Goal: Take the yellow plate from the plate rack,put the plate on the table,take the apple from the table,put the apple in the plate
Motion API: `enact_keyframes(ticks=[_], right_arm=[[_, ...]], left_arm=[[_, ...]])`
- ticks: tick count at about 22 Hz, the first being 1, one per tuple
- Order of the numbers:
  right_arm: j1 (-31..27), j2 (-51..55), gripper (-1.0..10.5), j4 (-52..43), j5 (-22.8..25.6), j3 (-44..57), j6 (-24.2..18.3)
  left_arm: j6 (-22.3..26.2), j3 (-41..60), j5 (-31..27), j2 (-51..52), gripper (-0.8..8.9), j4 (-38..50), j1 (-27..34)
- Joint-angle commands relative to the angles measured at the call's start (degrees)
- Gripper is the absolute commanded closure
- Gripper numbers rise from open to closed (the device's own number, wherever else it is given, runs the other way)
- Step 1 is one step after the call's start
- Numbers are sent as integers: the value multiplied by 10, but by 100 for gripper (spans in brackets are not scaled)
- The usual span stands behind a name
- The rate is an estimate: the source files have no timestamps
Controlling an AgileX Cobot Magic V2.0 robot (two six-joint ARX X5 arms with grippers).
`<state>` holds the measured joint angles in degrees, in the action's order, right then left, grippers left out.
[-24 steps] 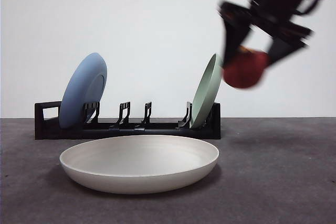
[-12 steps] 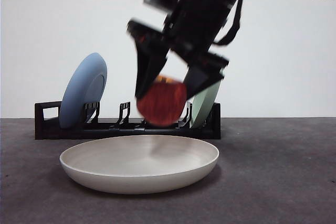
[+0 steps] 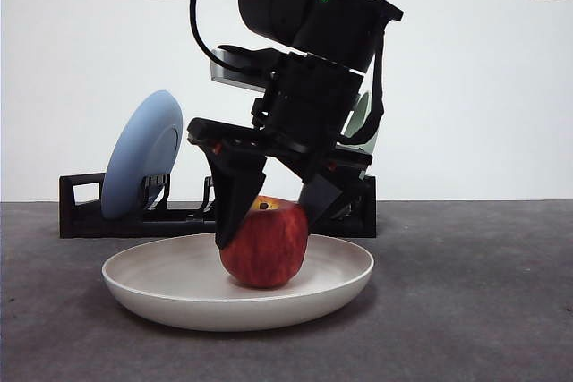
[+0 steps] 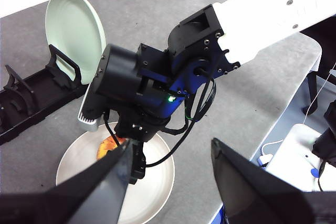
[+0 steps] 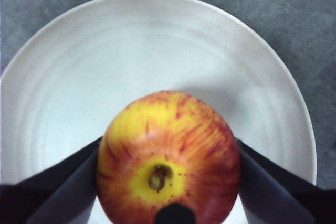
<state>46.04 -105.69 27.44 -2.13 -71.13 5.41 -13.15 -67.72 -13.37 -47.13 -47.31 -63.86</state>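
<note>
The red apple [image 3: 265,243] with yellow streaks sits low in the cream yellow plate [image 3: 345,282], which lies on the dark grey table [image 3: 483,301]. My right gripper [image 3: 267,228] comes down from above and is shut on the apple, one jaw on each side. In the right wrist view the apple [image 5: 168,129] is between the jaws of that gripper [image 5: 168,153], over the plate [image 5: 157,40]. My left gripper [image 4: 170,150] is open and empty, high above the table. From there the plate [image 4: 71,158] and part of the apple [image 4: 108,145] show under the right arm.
The black plate rack [image 3: 81,207] stands behind the plate. It holds a blue plate [image 3: 143,154] at its left and a pale green plate [image 4: 73,30] at its other end. The table's edge [image 4: 294,103] shows in the left wrist view.
My right gripper has carried the apple left and down, from high at the right to inside the yellow plate. The plate and rack have not moved.
</note>
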Motion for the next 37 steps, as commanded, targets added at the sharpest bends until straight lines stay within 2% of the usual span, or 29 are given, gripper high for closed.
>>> enact_keyframes(ticks=[1, 4, 5, 11, 15, 19, 28, 34, 37], right_arm=[[3, -13, 816, 11, 0, 3, 4], [3, -13, 397, 17, 0, 2, 5], [3, -13, 366, 18, 0, 2, 5], [5, 9, 341, 33, 0, -22, 5], [5, 49, 347, 114, 2, -71, 4], [5, 132, 351, 214, 2, -106, 3], [5, 297, 356, 379, 2, -110, 0], [5, 375, 513, 474, 2, -110, 0], [5, 403, 515, 504, 2, -110, 0]], left_arm=[[-1, 1, -2, 1, 562, 2, 2], [-1, 1, -2, 1, 562, 2, 2], [-1, 1, -2, 1, 562, 2, 2], [-1, 1, -2, 1, 562, 2, 2], [-1, 1, -2, 1, 562, 2, 2], [3, 1, -2, 1, 562, 2, 2], [3, 1, -1, 1, 562, 2, 2], [3, 1, -2, 1, 562, -7, 2], [3, 1, -2, 1, 562, -16, 2]])
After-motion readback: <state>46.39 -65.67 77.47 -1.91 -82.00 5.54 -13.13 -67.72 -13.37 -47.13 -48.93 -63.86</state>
